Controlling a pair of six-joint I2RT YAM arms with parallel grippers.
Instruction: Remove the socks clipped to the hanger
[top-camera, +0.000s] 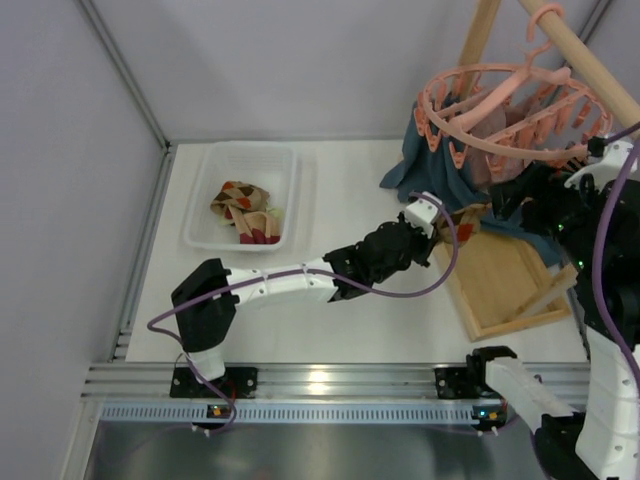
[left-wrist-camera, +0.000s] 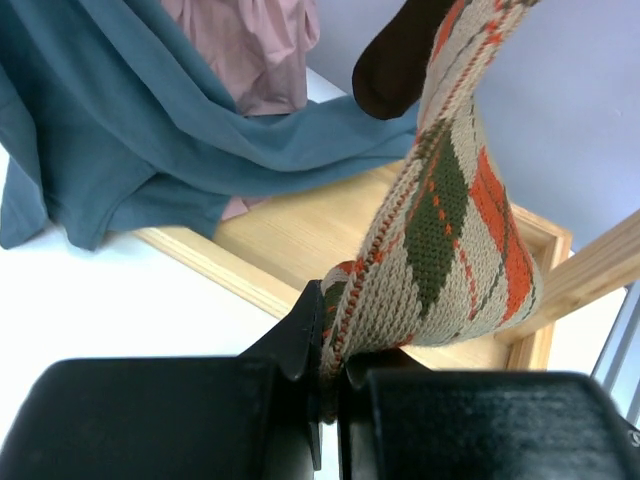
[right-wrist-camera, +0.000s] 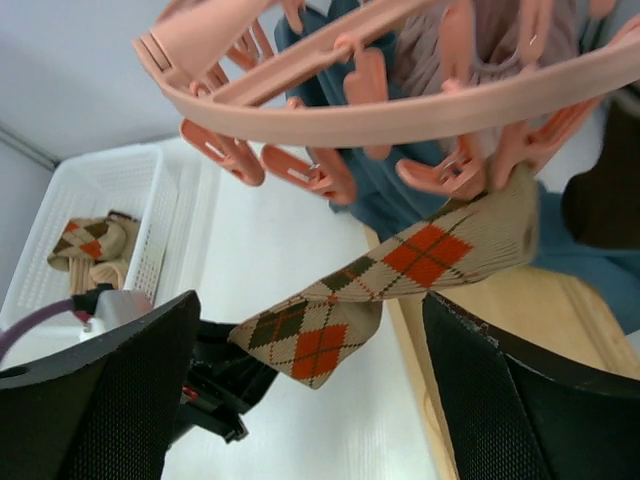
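My left gripper (left-wrist-camera: 335, 350) is shut on the lower end of a beige argyle sock (left-wrist-camera: 450, 210) with orange and green diamonds. In the right wrist view the sock (right-wrist-camera: 400, 265) stretches taut from a clip (right-wrist-camera: 505, 165) on the salmon-pink hanger (right-wrist-camera: 400, 110) down to the left gripper (right-wrist-camera: 215, 385). My right gripper (right-wrist-camera: 310, 390) is open and empty below the hanger, its fingers (right-wrist-camera: 100, 400) on either side of the sock. A dark brown sock (left-wrist-camera: 400, 60) hangs beside it. From above, the hanger (top-camera: 510, 110) hangs at the back right, with the left gripper (top-camera: 448, 225) under its near edge.
A white basket (top-camera: 205, 195) at the back left holds argyle socks (top-camera: 243, 208). A teal-blue cloth (left-wrist-camera: 150, 130) and a dusty-pink garment (left-wrist-camera: 250, 50) hang from the hanger over the wooden frame base (top-camera: 500, 285). A wooden pole (top-camera: 585, 60) carries the hook.
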